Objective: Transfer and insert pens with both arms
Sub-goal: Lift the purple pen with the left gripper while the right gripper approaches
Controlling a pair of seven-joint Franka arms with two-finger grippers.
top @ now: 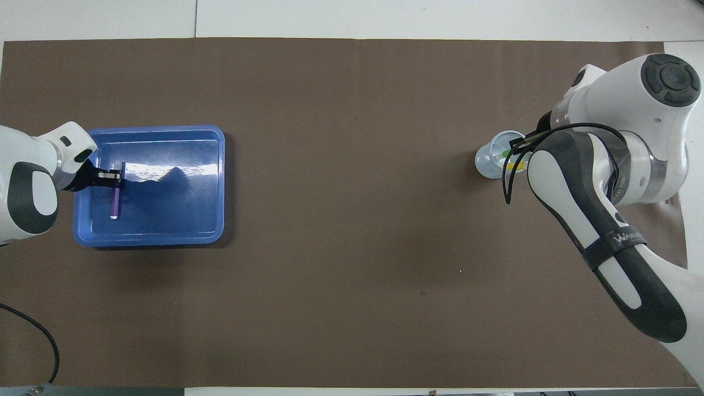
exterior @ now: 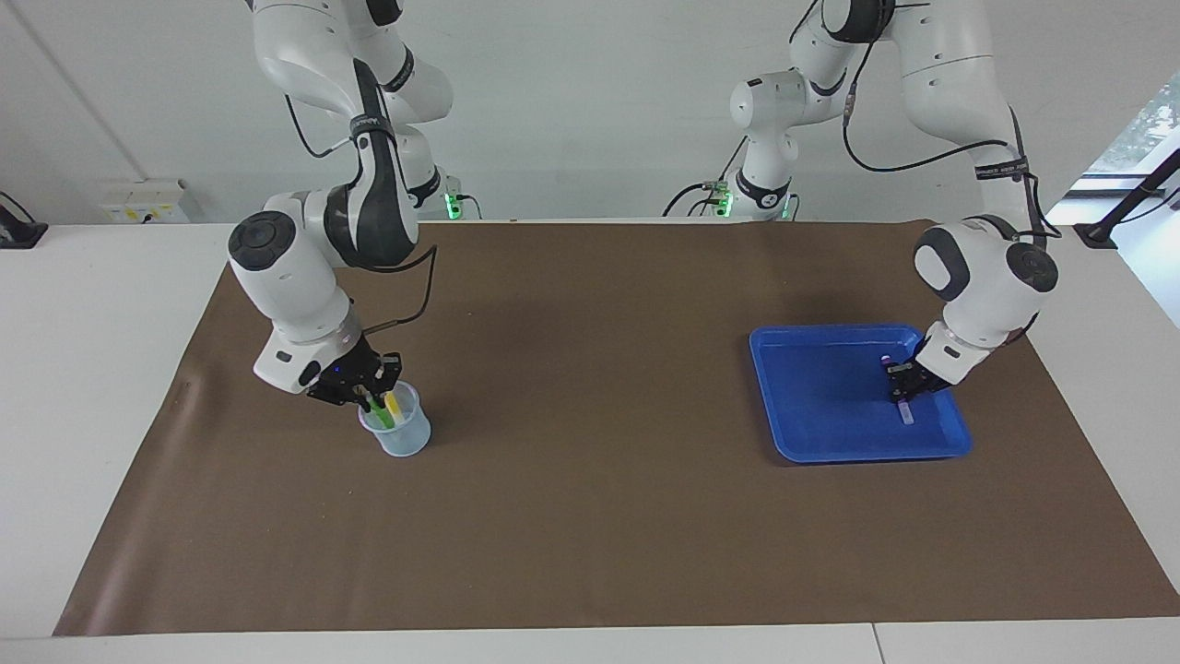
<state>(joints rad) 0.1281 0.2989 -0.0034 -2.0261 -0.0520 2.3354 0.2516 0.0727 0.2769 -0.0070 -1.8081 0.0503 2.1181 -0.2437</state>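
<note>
Blue tray [exterior: 811,433] toward left arm's end of table: purple pen [top: 115,202] lies flat in it, near wall closest to that arm, pale tip toward robots. Left gripper [exterior: 901,387] down in tray, fingers closed on purple pen at its end farther from robots; pen rests on tray floor.

Clear cup [exterior: 398,435] toward right arm's end: green pen [exterior: 381,414] and yellow pen [exterior: 393,404] stand leaning inside, tops above rim. Right gripper [exterior: 366,394] at cup mouth, fingertips nearly together; whether it grips green pen cannot tell.

Brown mat [exterior: 590,516] under both containers.
</note>
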